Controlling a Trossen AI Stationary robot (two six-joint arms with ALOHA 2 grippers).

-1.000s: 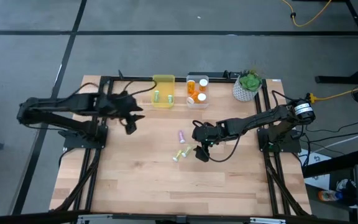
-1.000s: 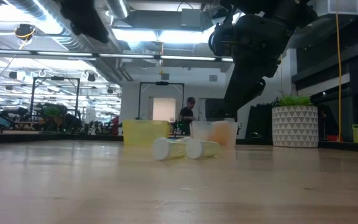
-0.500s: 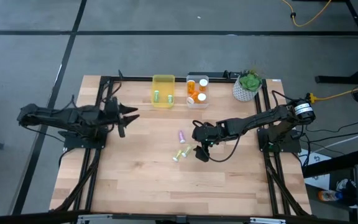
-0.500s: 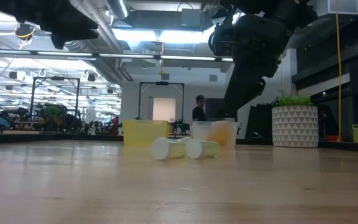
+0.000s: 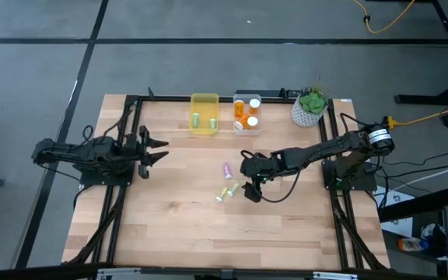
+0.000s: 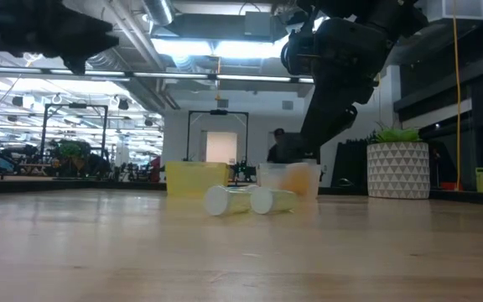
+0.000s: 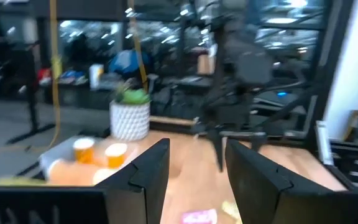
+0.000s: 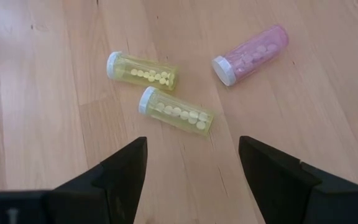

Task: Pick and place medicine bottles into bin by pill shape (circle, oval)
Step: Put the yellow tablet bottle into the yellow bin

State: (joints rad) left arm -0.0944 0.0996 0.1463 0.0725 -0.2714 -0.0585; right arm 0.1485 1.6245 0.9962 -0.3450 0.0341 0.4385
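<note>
Pale wooden planks made up the surface [image 5: 185, 225], framed by dark rails, with grey floor around it. At the far edge stood a yellow translucent bin [image 5: 204, 113] holding two small yellow-green bottles [image 5: 204, 120], and just beside it a clear bin [image 5: 246, 114] holding orange translucent bottles with white caps [image 5: 250, 111]. A green plant in a white patterned pot [image 5: 310, 107] stood near the far right corner.

Near the middle of the surface lay three loose bottles, all on their sides. A slim purple bottle with a white cap [image 8: 250, 54] held round pills. Near it lay two slim yellow-green bottles with white caps: one [image 8: 142, 70] farther from the purple one, the other [image 8: 176, 111] just beside the first, both with small pale pills inside. In the high view the purple bottle [image 5: 227, 169] lay toward the bins and the yellow-green pair [image 5: 225, 192] toward the near edge.

The right gripper [image 5: 250, 182] hung over the surface just beside these bottles, its fingers [image 8: 123, 171] spread wide and holding nothing, the yellow-green pair lying ahead of them. In the low view it [image 6: 338, 63] hung above the pair [image 6: 250, 200].

The left gripper [image 5: 151, 149] sat near the left side of the surface, well apart from the bottles, its fingers [image 7: 148, 174] parted and empty
</note>
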